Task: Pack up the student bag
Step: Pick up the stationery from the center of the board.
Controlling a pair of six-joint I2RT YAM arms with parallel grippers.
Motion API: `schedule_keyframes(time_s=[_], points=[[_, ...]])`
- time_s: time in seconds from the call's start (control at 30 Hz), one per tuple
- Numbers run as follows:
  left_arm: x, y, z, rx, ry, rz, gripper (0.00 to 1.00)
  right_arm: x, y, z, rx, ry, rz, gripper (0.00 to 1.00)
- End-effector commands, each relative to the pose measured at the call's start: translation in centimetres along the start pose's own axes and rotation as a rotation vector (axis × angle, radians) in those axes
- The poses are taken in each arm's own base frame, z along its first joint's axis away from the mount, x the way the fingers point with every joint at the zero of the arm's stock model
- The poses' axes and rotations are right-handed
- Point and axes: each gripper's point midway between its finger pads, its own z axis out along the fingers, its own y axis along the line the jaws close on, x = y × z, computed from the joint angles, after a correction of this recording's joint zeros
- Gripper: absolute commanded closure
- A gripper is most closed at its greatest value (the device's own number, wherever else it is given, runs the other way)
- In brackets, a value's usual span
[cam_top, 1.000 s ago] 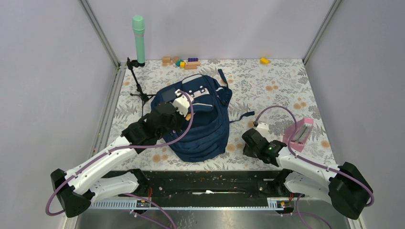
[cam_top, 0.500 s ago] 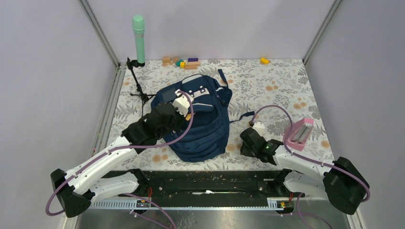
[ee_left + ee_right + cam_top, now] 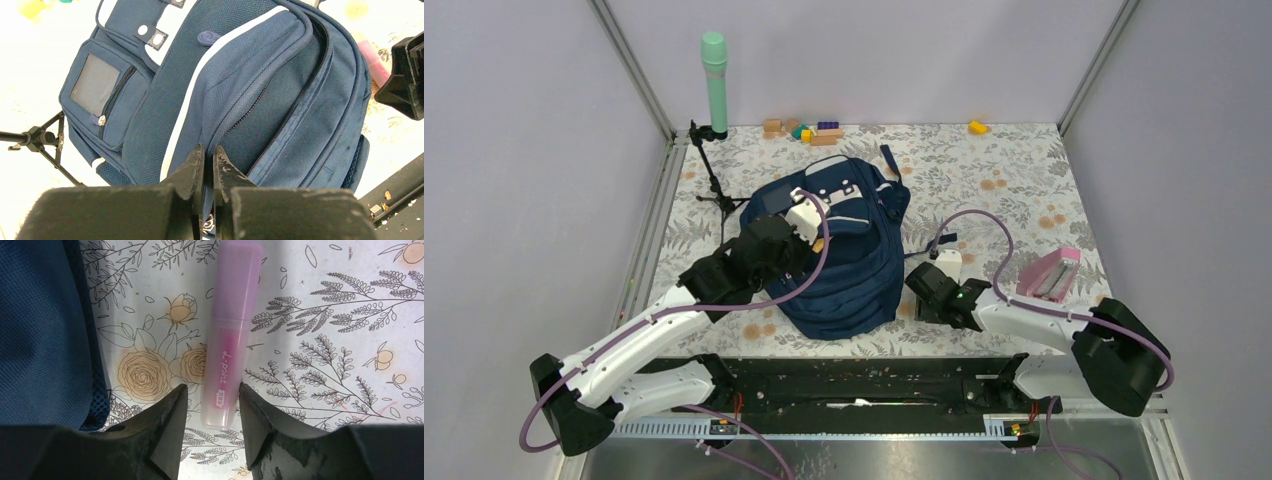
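The student bag (image 3: 854, 275) lies flat on the bench (image 3: 1024, 170), a little left of the middle. Its top points to the far edge and its bottom stops short of the near edge. A dark strap trails from it toward the right.

The left gripper (image 3: 209, 157) hangs over the bag's left half, its jaws drawn almost together with only a thin slit between them. Their tips sit at a zip line on the blue fabric. Whether they nip the cloth or a zip pull cannot be told, as the fingers hide that spot.

The right gripper (image 3: 212, 390) is down at the bench just beside the bag's right side, near the near edge. Its jaws stand apart on either side of the near end of a pink marker (image 3: 230, 335), which lies flat on the floral cover, and they do not appear to press on it. The bag's mesh edge fills the left of the right wrist view, just beside the left-hand finger. From above the marker is hidden under the gripper.

A pink case (image 3: 1051, 273) stands near the right edge, close to the right arm's forearm. Between the bag and the right edge, farther back, the floral cover shows bare. A green cylinder (image 3: 714, 80) on a black tripod stand (image 3: 714, 185) takes the far left corner, the stand's feet just beside the bag's upper left. Small wooden blocks (image 3: 809, 130) sit along the far edge, with a yellow block (image 3: 977, 127) apart from them to the right.
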Motion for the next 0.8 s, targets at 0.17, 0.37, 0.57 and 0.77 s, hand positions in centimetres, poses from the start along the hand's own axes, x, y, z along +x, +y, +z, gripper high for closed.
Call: schedule_keyframes(time_s=[0.17,0.37,0.57,0.77], points=[[-4.6,0.6,-1.8,-0.015,-0.178,-0.059,1.0,2.9,-2.2,0.9,0.12,0.079,-0.049,0.59],[-4.6,0.6,-1.8,-0.015,-0.181,-0.059,1.0,2.8,-2.9,0.9,0.16,0.071,-0.064,0.8],[-4.7,0.8,-1.9,-0.021,-0.182,-0.06,1.0,1.9,-2.0,-0.5,0.071,0.031,-0.014,0.96],[-4.7,0.7,-1.9,-0.018,-0.182,-0.06,1.0,-0.1,-1.1,-4.5,-0.079,-0.043,0.018,1.0]])
